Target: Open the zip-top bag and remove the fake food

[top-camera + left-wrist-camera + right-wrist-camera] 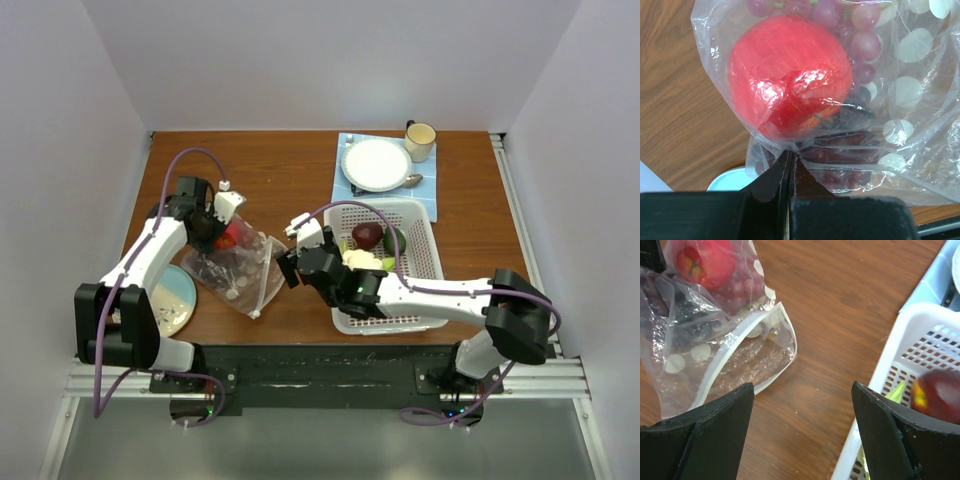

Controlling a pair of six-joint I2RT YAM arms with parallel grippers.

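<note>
The zip-top bag [238,272] lies on the wooden table, clear with pale dots, its zip mouth [742,337] gaping towards my right gripper. Inside it are a red ball-like fruit [790,75] and purple grapes [852,42]. My left gripper [791,156] is shut on a pinch of the bag's plastic just below the red fruit, at the bag's far end [222,228]. My right gripper [803,386] stands open over bare wood between the bag's mouth and the basket, holding nothing. More fake food lies in the basket: a purple-brown piece [367,234], a green piece [396,241] and a cream piece [356,258].
The white perforated basket [425,225] stands right of centre, its rim [900,340] close to my right finger. A white plate [377,163], a spoon [413,180] and a cup [420,140] sit on a blue mat at the back. A pale plate [178,298] lies under the left arm.
</note>
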